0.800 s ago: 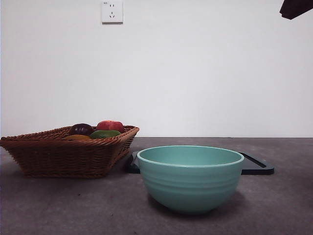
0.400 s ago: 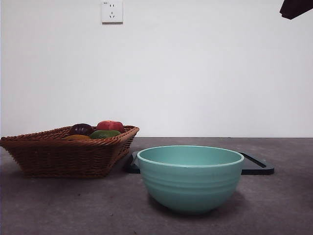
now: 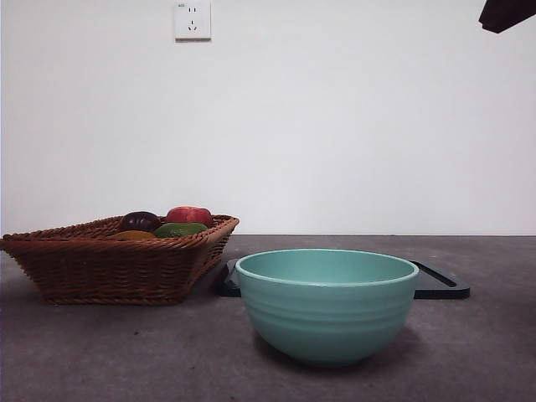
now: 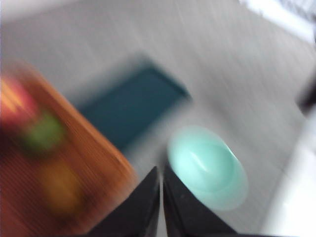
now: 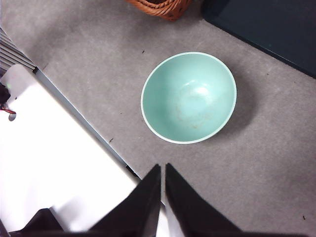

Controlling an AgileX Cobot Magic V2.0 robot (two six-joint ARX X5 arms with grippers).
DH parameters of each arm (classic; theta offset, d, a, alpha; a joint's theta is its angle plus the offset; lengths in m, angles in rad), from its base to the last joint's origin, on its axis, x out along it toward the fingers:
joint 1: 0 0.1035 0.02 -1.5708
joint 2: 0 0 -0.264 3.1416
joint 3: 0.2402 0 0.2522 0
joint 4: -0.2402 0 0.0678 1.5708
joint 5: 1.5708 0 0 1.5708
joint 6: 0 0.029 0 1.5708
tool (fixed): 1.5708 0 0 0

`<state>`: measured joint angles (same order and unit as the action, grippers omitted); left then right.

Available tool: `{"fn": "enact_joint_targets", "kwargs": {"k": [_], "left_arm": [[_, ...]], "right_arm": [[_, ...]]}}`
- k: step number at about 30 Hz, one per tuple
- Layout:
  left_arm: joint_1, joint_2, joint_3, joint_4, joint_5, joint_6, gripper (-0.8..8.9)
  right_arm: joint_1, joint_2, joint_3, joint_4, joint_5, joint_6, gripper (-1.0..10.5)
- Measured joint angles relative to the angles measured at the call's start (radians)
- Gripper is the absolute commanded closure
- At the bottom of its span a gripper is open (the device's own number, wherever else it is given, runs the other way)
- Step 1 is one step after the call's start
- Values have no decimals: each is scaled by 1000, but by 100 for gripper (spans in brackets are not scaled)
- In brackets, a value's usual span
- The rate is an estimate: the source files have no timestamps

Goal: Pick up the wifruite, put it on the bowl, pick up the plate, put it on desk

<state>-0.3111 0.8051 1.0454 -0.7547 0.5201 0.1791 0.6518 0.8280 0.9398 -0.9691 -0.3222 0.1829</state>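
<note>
- Bowl [image 3: 327, 303]: mint-green glazed ceramic, round, with faint horizontal ridges on its side. It stood upright at lower centre of the front view, mouth facing up and empty. Being round, it showed no long axis. In the right wrist view [image 5: 188, 97] its whole inside was seen from above, bare.
- Desk [image 3: 469, 352]: dark grey, matte, mottled; it carried the bowl and everything else listed here.
- Tray [image 3: 440, 285]: flat, black, rectangular, lying flat on the desk behind the bowl, its long side running left to right across the front view. One end showed at the bowl's right and a corner at its left.
- Wicker basket [image 3: 109, 264]: brown, at left of the front view, just beside the tray's left corner and apart from the bowl.
- Fruits in the basket: a dark purple one [image 3: 138, 221], a red one [image 3: 189, 215], a green one [image 3: 179, 229] and a yellow-orange one [image 3: 132, 235], resting together towards its right side.
- Left gripper [image 4: 161, 172]: view heavily blurred; jaws nearly together with only a thin slit between, holding nothing, raised above the basket, tray and bowl.
- Right gripper [image 5: 163, 170]: jaws nearly together, a narrow gap only, holding nothing, raised well above the desk near the bowl.
- Wall socket [image 3: 192, 19]: white, at upper left of the front view.
- Black arm tip [image 3: 505, 13]: upper right corner of the front view.
</note>
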Motion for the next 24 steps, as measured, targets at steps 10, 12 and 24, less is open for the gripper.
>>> {"fn": "enact_joint_targets", "kwargs": {"k": [10,12,24], "left_arm": [[256,-304,-308,632,-249,41,803],[282,-369,-387,684,-324,40,803],[329,-654,-773,697,-473,-2,803]], "right_arm": [[0,0,0,0,0,0,941],[0,0,0,0,0,0,941],[0,0,0,0,0,0,941]]}}
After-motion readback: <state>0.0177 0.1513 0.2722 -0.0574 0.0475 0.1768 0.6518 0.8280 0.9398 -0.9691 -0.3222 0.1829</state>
